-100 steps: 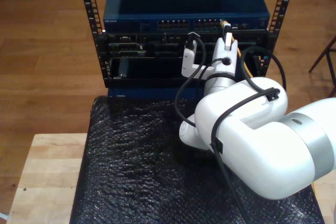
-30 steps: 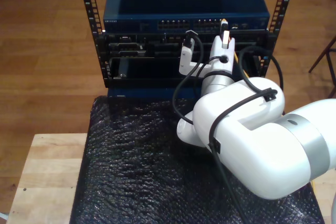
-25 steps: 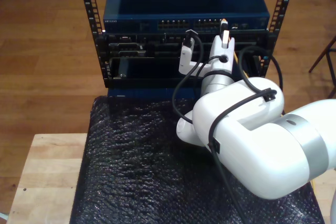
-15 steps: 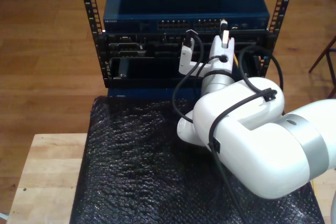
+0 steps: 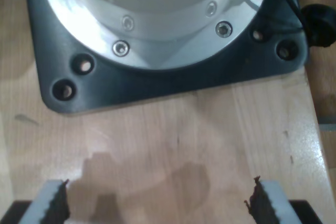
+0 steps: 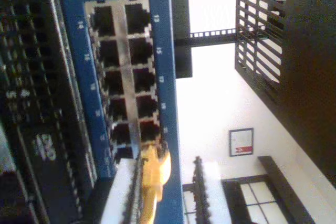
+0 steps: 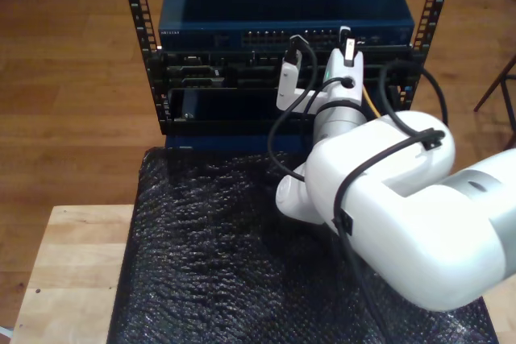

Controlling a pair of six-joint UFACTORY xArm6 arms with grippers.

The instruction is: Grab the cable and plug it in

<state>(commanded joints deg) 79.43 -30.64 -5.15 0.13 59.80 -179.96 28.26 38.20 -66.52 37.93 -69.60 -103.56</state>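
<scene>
Jaws round cable (image 6: 152,174), plug switchward.

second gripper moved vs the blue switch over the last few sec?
Yes. My second gripper, part open round the cable, has crept up toward the blue switch; its tip now overlaps the port row.

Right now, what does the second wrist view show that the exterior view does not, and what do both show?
The second wrist view shows up close the plug of the cable at one port of the switch, between the jaws of my second gripper; whether it is seated, I cannot tell. The exterior view shows part of the arm, the black mat, the wooden table and the rack. Both show the blue switch, its ports, the yellow cable and the gripper.
</scene>
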